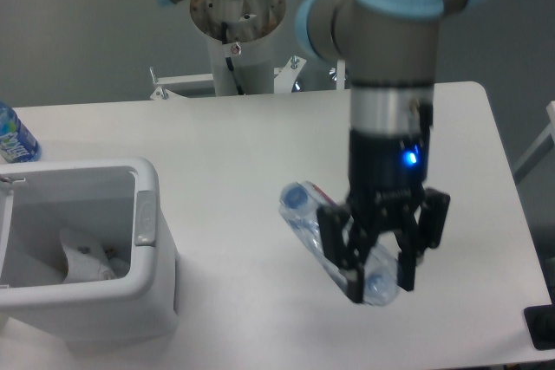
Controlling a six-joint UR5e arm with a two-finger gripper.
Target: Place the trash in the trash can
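Note:
My gripper (378, 268) is shut on the trash, a slim clear plastic bottle (305, 217) with a red-pink label. The bottle lies tilted in the grasp, its base end between the fingers (345, 253) and its other end pointing up-left. It hangs above the table, right of centre. The white trash can (144, 214) stands at the front left, well left of the gripper. A crumpled white napkin (82, 257) lies inside it.
A blue-labelled bottle (12, 136) stands at the far left edge behind the trash can. The arm's base column (236, 32) rises behind the table's far edge. The white table (234, 145) ends at the right near a dark object (542, 327).

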